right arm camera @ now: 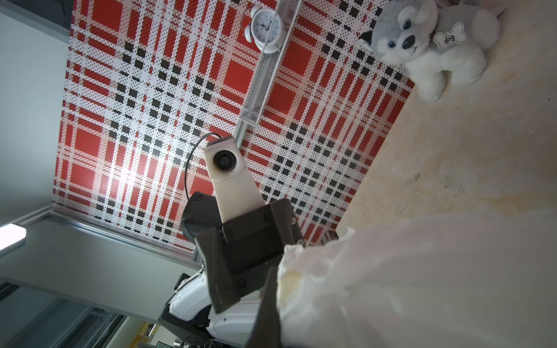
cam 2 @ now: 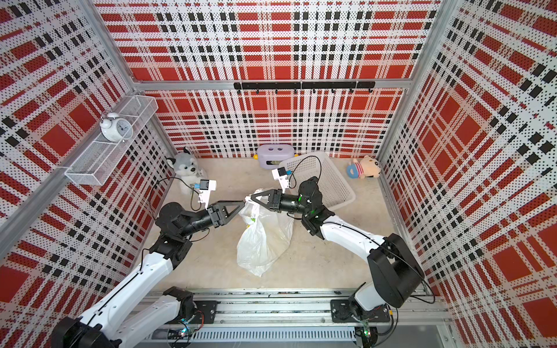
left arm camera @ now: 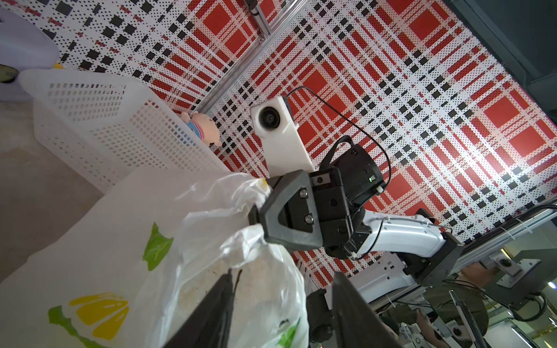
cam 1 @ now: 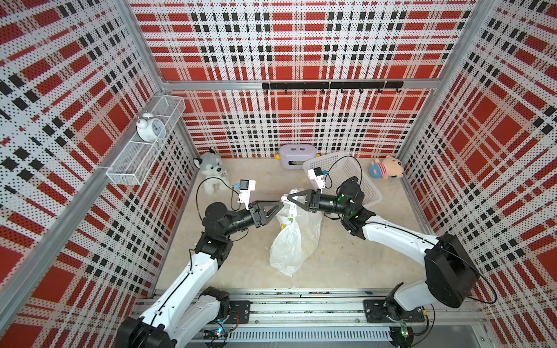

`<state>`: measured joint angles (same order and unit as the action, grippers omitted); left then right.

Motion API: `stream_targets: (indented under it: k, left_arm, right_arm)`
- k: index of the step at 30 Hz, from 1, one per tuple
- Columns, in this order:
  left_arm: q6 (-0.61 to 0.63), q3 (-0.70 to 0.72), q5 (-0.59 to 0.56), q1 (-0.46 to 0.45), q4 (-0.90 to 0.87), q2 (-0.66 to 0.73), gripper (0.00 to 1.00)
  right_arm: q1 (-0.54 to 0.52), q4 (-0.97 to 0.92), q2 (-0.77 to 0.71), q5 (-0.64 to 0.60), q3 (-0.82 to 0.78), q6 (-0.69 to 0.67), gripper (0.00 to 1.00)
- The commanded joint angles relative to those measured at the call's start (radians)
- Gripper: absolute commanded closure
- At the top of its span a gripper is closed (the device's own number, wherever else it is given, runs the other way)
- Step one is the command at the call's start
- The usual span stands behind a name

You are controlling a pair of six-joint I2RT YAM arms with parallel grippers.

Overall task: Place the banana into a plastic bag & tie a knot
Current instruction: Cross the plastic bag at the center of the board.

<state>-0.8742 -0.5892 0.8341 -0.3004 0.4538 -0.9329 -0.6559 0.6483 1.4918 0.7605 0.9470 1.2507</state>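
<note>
The plastic bag (cam 1: 295,241) (cam 2: 262,241), white and translucent with lemon and leaf prints, hangs from its gathered top down to the floor in both top views. My right gripper (cam 1: 289,197) (cam 2: 251,199) is shut on that bunched top, which fills the lower right of the right wrist view (right arm camera: 422,286). My left gripper (cam 1: 280,208) (cam 2: 241,206) reaches the top from the opposite side. In the left wrist view its fingers (left arm camera: 346,301) stand apart, open, with bag film (left arm camera: 120,241) between them. The banana is hidden. No knot is in view.
A white lattice basket (cam 1: 340,177) stands behind the right arm. A husky plush (cam 1: 211,171), a purple box (cam 1: 297,155) and a striped plush (cam 1: 388,167) line the back. A wire shelf (cam 1: 126,168) with an alarm clock (cam 1: 149,128) hangs on the left wall.
</note>
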Motion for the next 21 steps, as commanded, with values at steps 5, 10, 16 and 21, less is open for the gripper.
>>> stream_targets:
  k: [5,10,16,21]
  left_arm:
    - [-0.003,0.011,0.002,-0.002,0.084,-0.037,0.45]
    - [0.004,-0.009,-0.002,-0.004,0.085,-0.06,0.37]
    - [0.013,-0.022,-0.02,-0.023,0.086,-0.09,0.34]
    - [0.017,-0.046,-0.027,-0.046,0.102,-0.109,0.36]
  right_arm:
    - [0.005,0.057,0.013,0.013,-0.002,0.021,1.0]
    - [0.006,0.075,0.013,0.016,-0.009,0.034,1.0]
    - [0.006,0.079,0.013,0.019,-0.011,0.04,1.0]
    - [0.006,0.087,0.015,0.022,-0.017,0.046,1.0]
